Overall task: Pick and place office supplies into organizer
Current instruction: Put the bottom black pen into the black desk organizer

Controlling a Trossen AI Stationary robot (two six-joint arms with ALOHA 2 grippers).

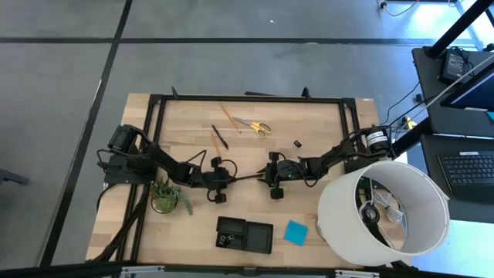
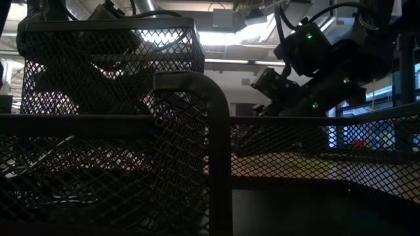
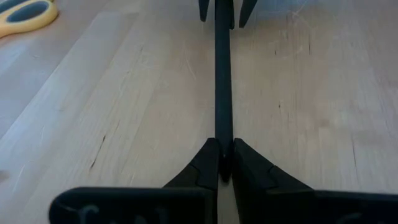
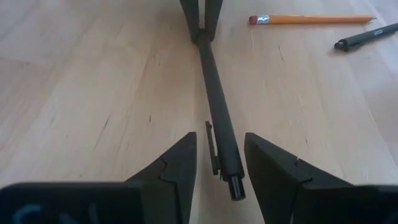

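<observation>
A thin black pen lies in line between my two grippers at mid-table. My left gripper is shut on its left end. My right gripper is open; its fingers stand on either side of the pen's clip end with a gap on each side. The organizer, a low black tray, sits near the front edge, with a blue note pad to its right. Yellow-handled scissors, an orange pencil, another black pen and a small black clip lie farther back. My left gripper pinches the pen's end between its two fingertips. The fingers come from the table's left, slanting down, and lie along the pen. The pen sticks straight out from them toward my right gripper; whether it rests on the table, I cannot tell.
A green potted plant stands just near-side of my left arm. A large white lampshade lies at the front right, close under my right arm. In the low view the organizer's black mesh fills the foreground.
</observation>
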